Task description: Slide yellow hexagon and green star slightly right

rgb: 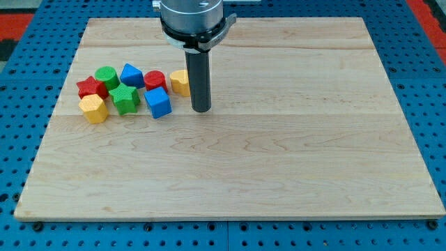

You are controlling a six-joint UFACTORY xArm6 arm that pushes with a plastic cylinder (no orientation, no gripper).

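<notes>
The yellow hexagon (93,108) lies at the view's left of the wooden board (279,160), at the lower left of a cluster of blocks. The green star (125,98) sits just right of it, touching or nearly touching. My tip (201,109) rests on the board to the right of the whole cluster, well right of the green star, with a blue cube (158,102) between them. The rod stands close beside a second yellow block (180,82), whose shape I cannot make out.
The cluster also holds a red star (89,87), a green cylinder (106,76), a blue block (132,74) and a red cylinder (155,80). The board lies on a blue perforated table (28,139).
</notes>
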